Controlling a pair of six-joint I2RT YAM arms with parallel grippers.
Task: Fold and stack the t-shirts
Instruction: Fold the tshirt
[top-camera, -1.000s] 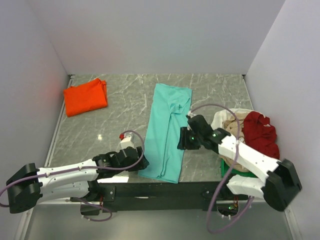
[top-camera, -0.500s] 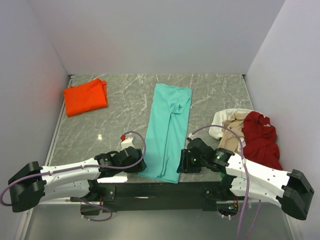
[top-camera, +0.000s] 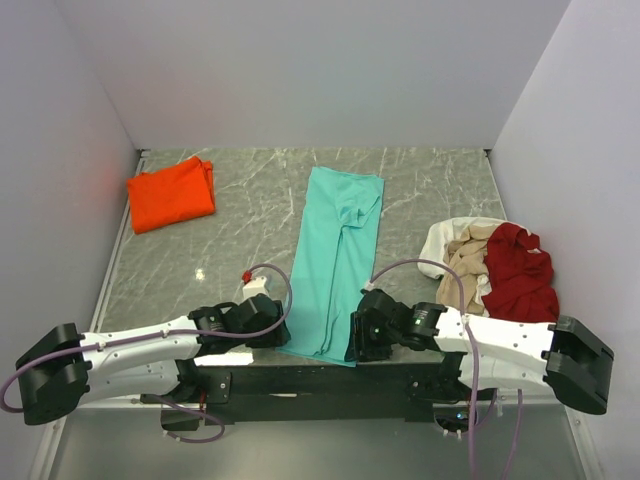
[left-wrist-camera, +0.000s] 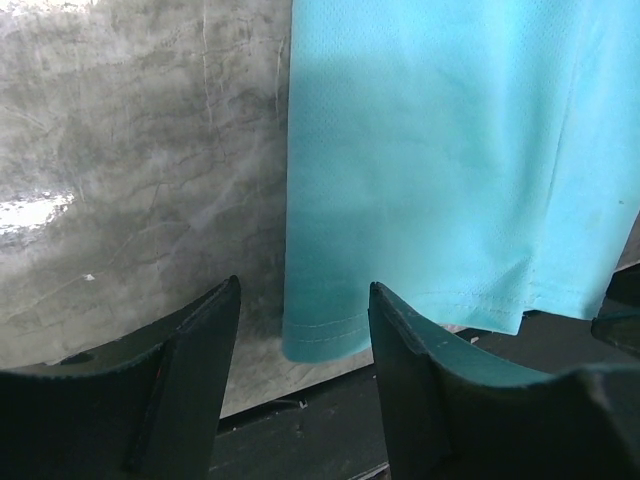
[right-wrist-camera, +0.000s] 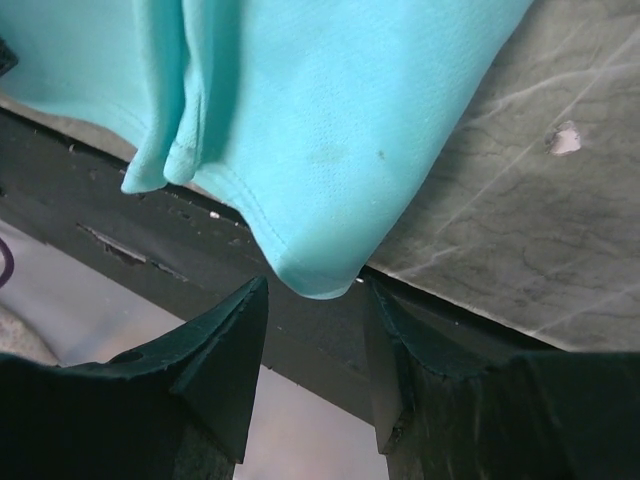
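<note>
The orange t-shirt (top-camera: 171, 194) lies folded at the far left of the table (top-camera: 240, 210). Nearer, the left gripper (top-camera: 274, 325) sits low at the table's near edge, its jaws parted and holding nothing, framing the near left corner of the teal t-shirt (top-camera: 335, 260). That shirt lies as 1 long strip down the middle of the table, doubled lengthwise, its hem drooping slightly over the near edge. The right gripper (top-camera: 358, 338) is likewise spread and empty, lined up on the near right corner. Further right, the beige t-shirt (top-camera: 466, 262), white t-shirt (top-camera: 440, 240) and dark red t-shirt (top-camera: 520, 275) lie heaped together. The teal cotton looks light and limp, likely to sag and slide apart in its layers, so each hem corner probably wants pinching through every layer, with both corners lifted evenly.
</note>
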